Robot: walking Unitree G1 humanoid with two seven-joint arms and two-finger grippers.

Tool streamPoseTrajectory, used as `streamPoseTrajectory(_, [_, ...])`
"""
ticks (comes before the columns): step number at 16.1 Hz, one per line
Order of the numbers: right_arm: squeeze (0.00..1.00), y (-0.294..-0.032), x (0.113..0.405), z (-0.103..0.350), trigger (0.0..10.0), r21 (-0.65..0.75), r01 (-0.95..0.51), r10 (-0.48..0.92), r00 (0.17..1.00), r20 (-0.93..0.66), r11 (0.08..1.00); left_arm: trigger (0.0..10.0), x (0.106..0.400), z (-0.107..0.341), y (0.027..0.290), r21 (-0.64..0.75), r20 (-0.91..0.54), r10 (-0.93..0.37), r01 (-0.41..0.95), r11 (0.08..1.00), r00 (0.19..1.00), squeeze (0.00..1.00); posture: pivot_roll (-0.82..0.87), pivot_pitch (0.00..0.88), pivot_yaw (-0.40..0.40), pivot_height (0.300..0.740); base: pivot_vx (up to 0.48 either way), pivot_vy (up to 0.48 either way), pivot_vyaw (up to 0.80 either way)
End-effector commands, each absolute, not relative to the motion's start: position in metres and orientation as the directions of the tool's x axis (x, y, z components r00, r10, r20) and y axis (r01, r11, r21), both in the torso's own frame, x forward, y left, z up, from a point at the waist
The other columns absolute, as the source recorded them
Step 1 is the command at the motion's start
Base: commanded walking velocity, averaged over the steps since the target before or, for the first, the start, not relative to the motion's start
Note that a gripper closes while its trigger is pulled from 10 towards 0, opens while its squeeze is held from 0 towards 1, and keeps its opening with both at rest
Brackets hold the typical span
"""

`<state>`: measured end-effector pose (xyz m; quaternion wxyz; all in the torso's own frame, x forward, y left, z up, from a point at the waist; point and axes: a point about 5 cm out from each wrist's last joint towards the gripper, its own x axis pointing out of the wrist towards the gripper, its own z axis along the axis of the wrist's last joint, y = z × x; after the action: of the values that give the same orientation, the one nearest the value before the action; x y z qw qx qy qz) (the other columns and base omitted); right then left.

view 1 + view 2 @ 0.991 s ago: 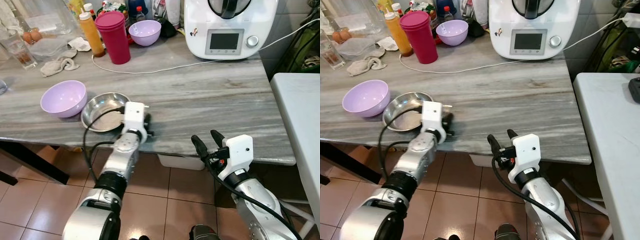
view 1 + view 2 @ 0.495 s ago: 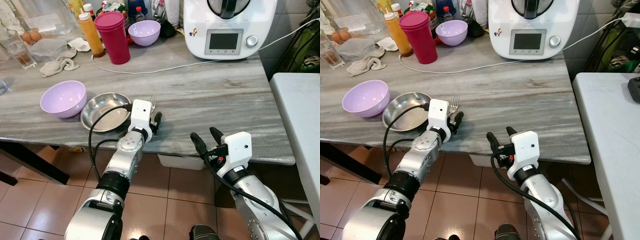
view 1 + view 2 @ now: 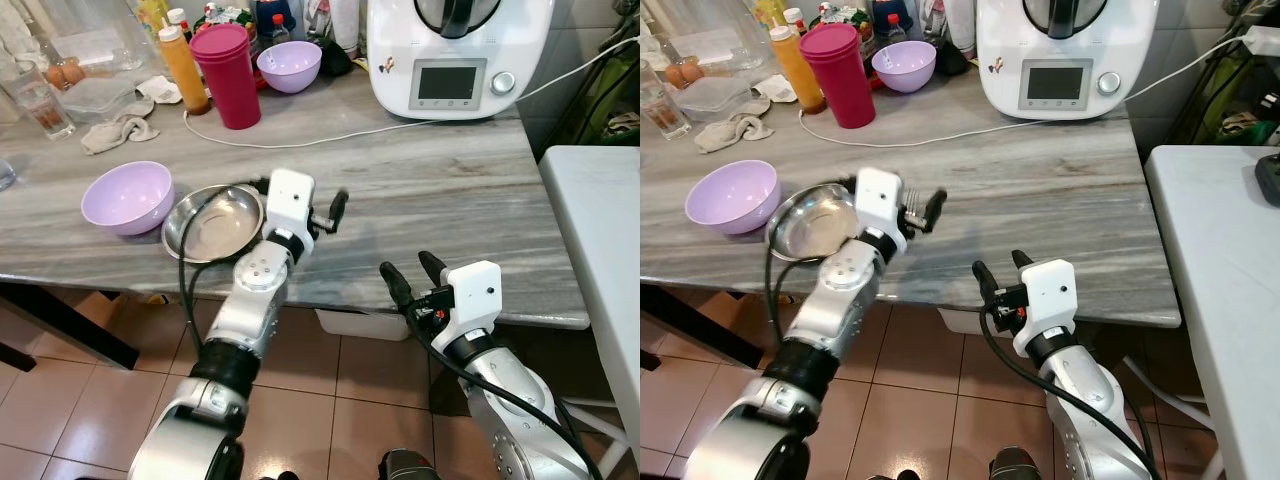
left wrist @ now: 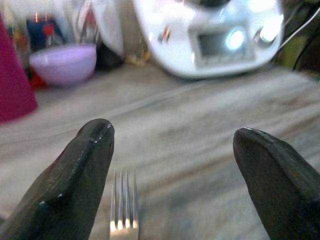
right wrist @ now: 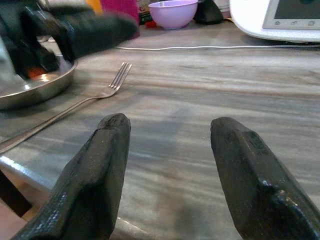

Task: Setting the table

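A steel fork [image 5: 96,93] lies on the grey marble table [image 3: 430,190], right beside a round steel plate [image 3: 205,225]. A lilac bowl [image 3: 125,195] stands to the plate's left. My left gripper [image 3: 330,212] hovers open just above the fork, whose tines [image 4: 124,210] show between its fingers. My right gripper [image 3: 407,268] is open and holds nothing. It sits lower, just off the table's front edge, and points forward to the right of the fork.
At the back stand a white kitchen machine [image 3: 455,55], a pink tumbler [image 3: 228,75], an orange bottle [image 3: 183,68] and a second lilac bowl [image 3: 290,62]. A white cable [image 3: 300,140] crosses the table. A white surface [image 3: 600,230] stands to the right.
My left gripper has risen from the table's front edge and moved forward and right over the fork. The right arm has hardly moved.
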<state>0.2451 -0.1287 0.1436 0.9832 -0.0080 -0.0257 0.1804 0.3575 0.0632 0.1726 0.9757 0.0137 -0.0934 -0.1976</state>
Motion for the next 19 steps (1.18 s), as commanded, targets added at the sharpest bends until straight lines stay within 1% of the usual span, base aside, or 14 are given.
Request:
streamPoseTrajectory(1, [0.0, -0.127, 0.245, 0.145, 10.0, -0.022, -0.355, 0.356, 0.933, 0.059, 0.935, 10.0, 0.355, 0.175, 0.074, 0.077, 0.203, -0.388, 0.381, 0.921, 0.899, 1.0, -0.35, 0.13, 0.12, 0.74, 0.0, 0.0, 0.0])
streamPoseTrajectory(4, [0.0, -0.127, 0.247, 0.144, 10.0, -0.021, -0.344, 0.344, 0.937, 0.058, 0.939, 10.0, 0.338, 0.179, 0.1, 0.095, 0.274, -0.384, 0.373, 0.923, 0.882, 1.0, -0.32, 0.136, 0.113, 0.74, 0.0, 0.0, 0.0])
streamPoseTrajectory(6, [0.0, -0.127, 0.255, 0.147, 10.0, -0.021, -0.33, 0.331, 0.941, 0.067, 0.944, 10.0, 0.327, 0.174, 0.123, 0.137, 0.296, -0.344, 0.317, 0.938, 0.891, 1.0, -0.31, 0.138, 0.109, 0.74, 0.0, 0.0, 0.0])
streamPoseTrajectory(7, [0.0, -0.128, 0.258, 0.148, 10.0, -0.022, -0.325, 0.326, 0.943, 0.07, 0.945, 10.0, 0.323, 0.169, 0.131, 0.144, 0.285, -0.328, 0.298, 0.944, 0.901, 1.0, -0.3, 0.139, 0.105, 0.74, 0.0, 0.0, 0.0])
streamPoseTrajectory(8, [0.0, -0.129, 0.265, 0.15, 10.0, -0.029, -0.305, 0.306, 0.949, 0.076, 0.952, 10.0, 0.313, 0.152, 0.146, 0.196, 0.235, -0.327, 0.285, 0.938, 0.915, 1.0, -0.29, 0.142, 0.099, 0.74, 0.0, 0.0, 0.0])
streamPoseTrajectory(9, [0.0, -0.13, 0.267, 0.152, 10.0, -0.023, -0.3, 0.301, 0.95, 0.08, 0.954, 10.0, 0.308, 0.144, 0.154, 0.212, 0.209, -0.311, 0.268, 0.94, 0.927, 1.0, -0.28, 0.143, 0.096, 0.74, 0.0, 0.0, 0.0])
streamPoseTrajectory(11, [0.0, -0.131, 0.274, 0.152, 10.0, -0.027, -0.28, 0.282, 0.956, 0.077, 0.96, 10.0, 0.296, 0.131, 0.176, 0.254, 0.157, -0.242, 0.198, 0.947, 0.957, 1.0, -0.27, 0.144, 0.088, 0.74, 0.0, 0.0, 0.0])
streamPoseTrajectory(12, [0.0, -0.133, 0.278, 0.15, 10.0, -0.029, -0.257, 0.258, 0.964, 0.067, 0.966, 10.0, 0.294, 0.127, 0.184, 0.27, 0.144, -0.2, 0.156, 0.95, 0.969, 0.87, -0.26, 0.144, 0.084, 0.74, 0.0, 0.0, 0.0])
streamPoseTrajectory(13, [0.0, -0.135, 0.281, 0.15, 10.0, -0.028, -0.244, 0.245, 0.967, 0.063, 0.969, 10.0, 0.291, 0.124, 0.189, 0.277, 0.135, -0.179, 0.136, 0.951, 0.975, 0.0, -0.25, 0.145, 0.08, 0.74, 0.0, 0.0, 0.0])
streamPoseTrajectory(14, [0.0, -0.136, 0.286, 0.15, 10.0, -0.028, -0.229, 0.23, 0.972, 0.057, 0.973, 10.0, 0.288, 0.121, 0.193, 0.28, 0.126, -0.159, 0.119, 0.953, 0.979, 0.0, -0.25, 0.146, 0.079, 0.74, 0.0, 0.0, 0.0])
streamPoseTrajectory(15, [0.0, -0.137, 0.299, 0.153, 10.0, -0.03, -0.208, 0.21, 0.977, 0.038, 0.978, 10.0, 0.278, 0.113, 0.199, 0.296, 0.097, -0.141, 0.106, 0.949, 0.985, 0.0, -0.24, 0.153, 0.072, 0.74, 0.0, 0.0, 0.0])
streamPoseTrajectory(19, [0.0, -0.131, 0.337, 0.164, 10.0, -0.031, -0.206, 0.206, 0.979, -0.001, 0.978, 10.0, 0.256, 0.097, 0.208, 0.319, 0.025, -0.153, 0.137, 0.938, 0.988, 0.0, -0.21, 0.183, 0.062, 0.74, 0.0, 0.0, 0.0])
